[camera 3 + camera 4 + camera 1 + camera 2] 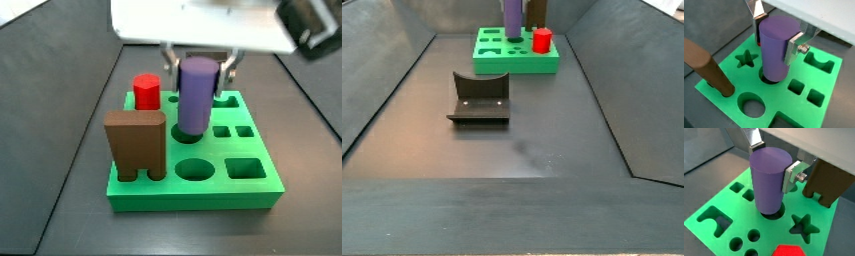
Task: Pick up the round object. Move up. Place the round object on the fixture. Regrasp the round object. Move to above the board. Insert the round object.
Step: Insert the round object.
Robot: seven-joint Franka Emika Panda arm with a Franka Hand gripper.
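Because the round object (775, 47) must drop straight into its round hole, my gripper (777, 30) clamps both plates on its upper part, upright. Its foot is still just above the board (516, 58), near the counter's far edge, beside the red peg (146, 91).

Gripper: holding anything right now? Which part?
Yes. The gripper over the green board clamps the purple cylinder peg by its upper sides; the peg's lower end is just above a round hole.
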